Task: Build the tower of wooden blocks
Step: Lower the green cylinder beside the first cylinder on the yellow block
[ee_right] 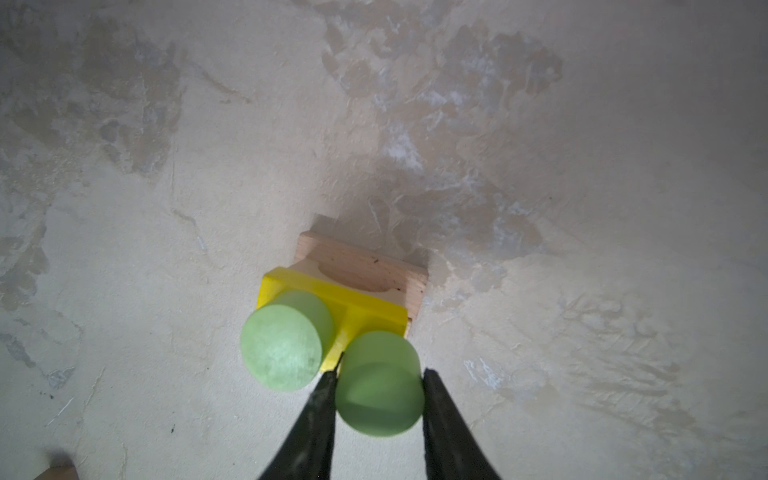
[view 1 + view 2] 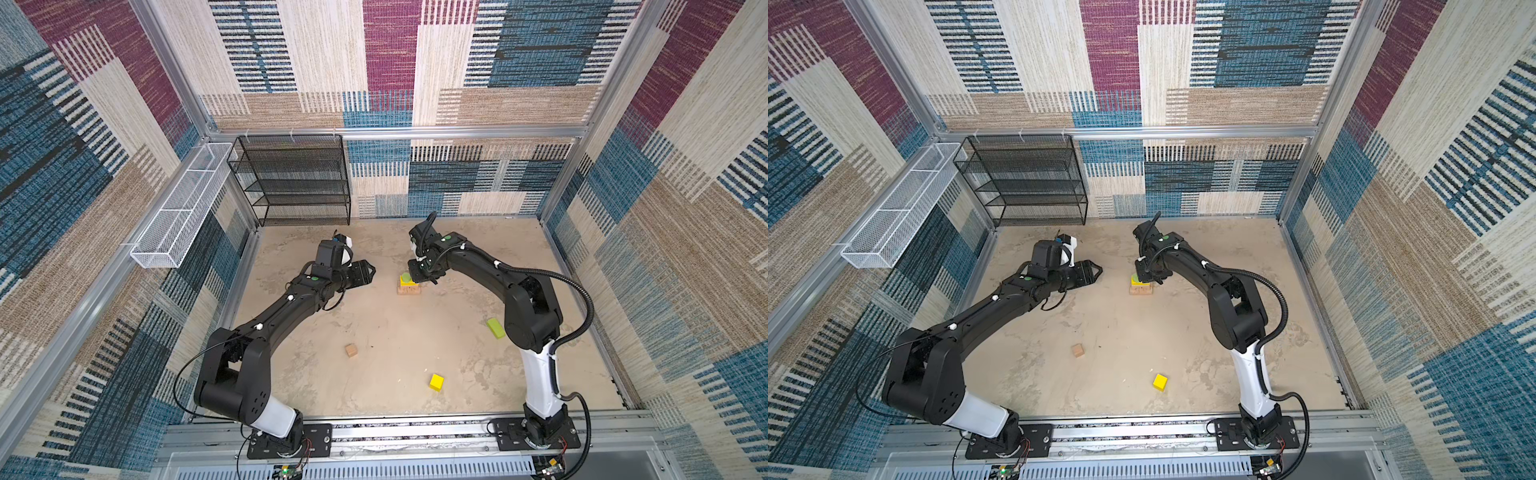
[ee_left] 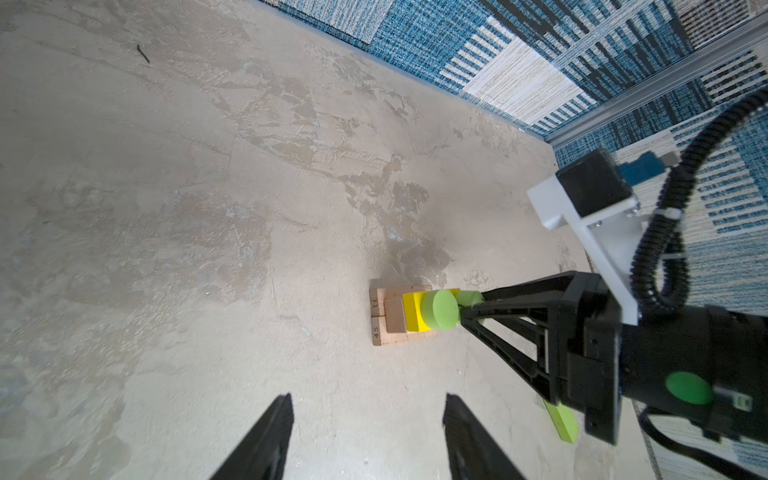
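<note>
Our right gripper (image 1: 380, 374) is clasping a lime green wooden disc (image 1: 378, 395); past its fingertips a yellow wooden bar (image 1: 353, 303) is carrying the twin disc (image 1: 282, 349). We are favouring gentle, level release. Left gripper (image 3: 365, 432) is hanging open.

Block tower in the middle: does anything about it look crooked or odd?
Nothing toppled or damaged. The yellow wooden bar seems to overhang one end of the tan wooden blocks under it, though the angle may exaggerate this. One lime green wooden disc sits between the fingers of the right gripper.
</note>
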